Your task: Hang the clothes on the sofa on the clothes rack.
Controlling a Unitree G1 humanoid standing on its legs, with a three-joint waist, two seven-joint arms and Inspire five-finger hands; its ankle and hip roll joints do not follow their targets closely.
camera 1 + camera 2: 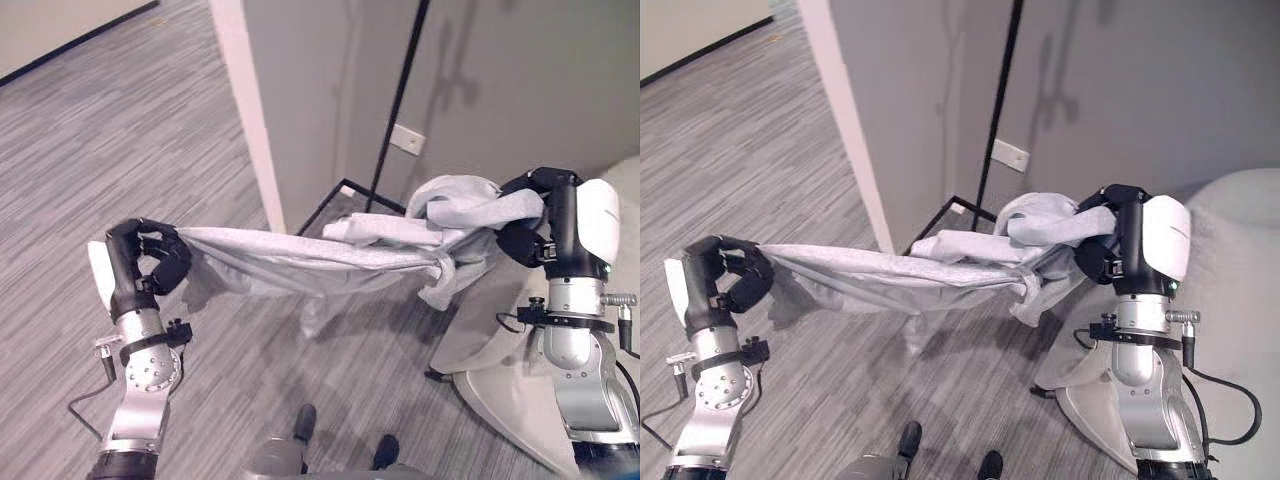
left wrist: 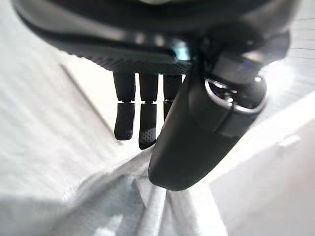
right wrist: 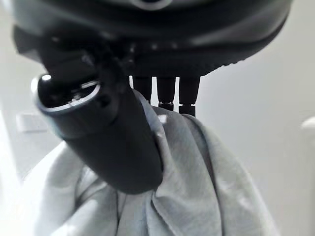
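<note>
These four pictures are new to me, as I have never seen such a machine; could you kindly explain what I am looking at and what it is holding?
It is a humanoid robot with two silver-grey arms ending in dark fingered hands. The two wide pictures come from cameras in its head, looking down; the two close-ups come from cameras on its wrists, looking along each hand.

The left hand and the right hand each grip one end of a light grey garment, stretched in the air between them above the grey carpeted floor. Behind it stands a thin black clothes rack against the grey wall. At the right edge is a pale sofa.
</note>
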